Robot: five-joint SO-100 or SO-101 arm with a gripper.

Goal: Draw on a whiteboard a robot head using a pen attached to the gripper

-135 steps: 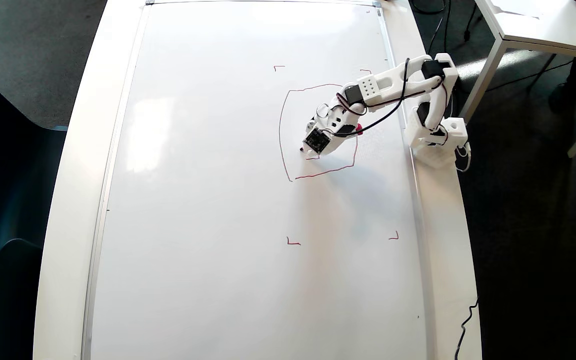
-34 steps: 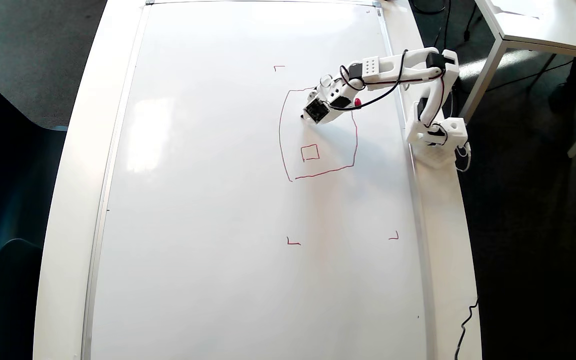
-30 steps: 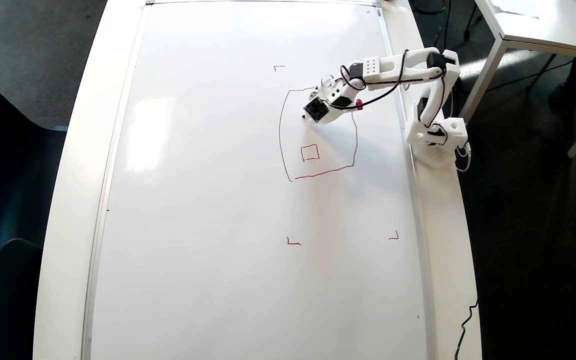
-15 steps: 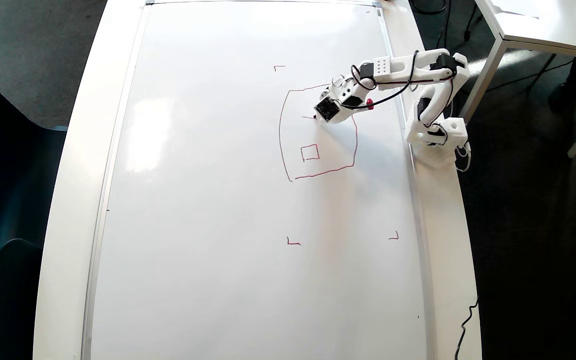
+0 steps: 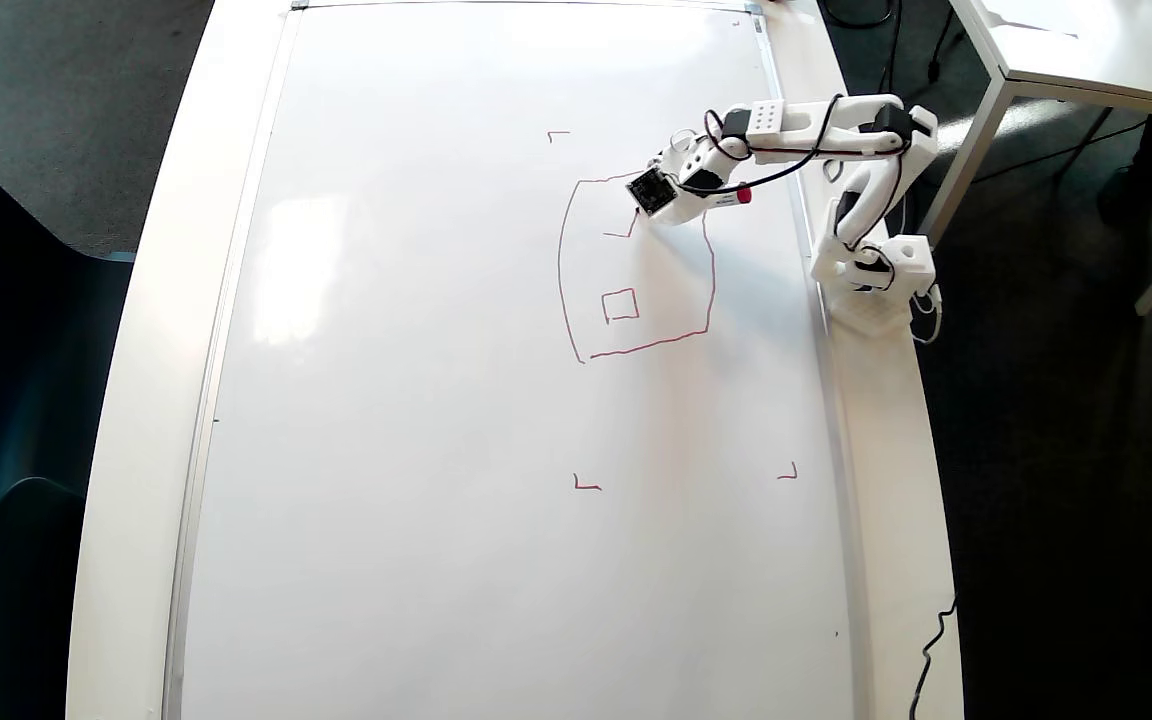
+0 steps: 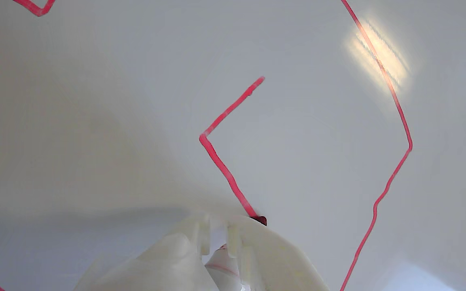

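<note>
The whiteboard (image 5: 436, 400) covers most of the table in the overhead view. On it is the red robot head (image 5: 562, 270), a rounded square outline with one small square (image 5: 620, 305) inside. Above that square lies a short L-shaped red stroke (image 5: 620, 233), seen close up in the wrist view as the stroke (image 6: 217, 133). My gripper (image 5: 639, 208) is shut, with the pen fixed to it, and stands over the outline's upper part. The pen's red end (image 5: 742, 196) sticks out to the right. In the wrist view the pen tip (image 6: 260, 220) touches the end of the stroke, just past my gripper (image 6: 217, 240).
Small red corner marks (image 5: 586, 485) sit around the drawing area. The arm's base (image 5: 876, 280) stands on the table rim at the right. A second white table (image 5: 1086, 50) is at top right, a dark chair (image 5: 6, 400) at the left, and a black cable (image 5: 926, 660) at bottom right.
After finishing the small square, the gripper moved to the outline's upper part. In the last second the pen drew a short line to the right, then turned toward the board's far edge.
</note>
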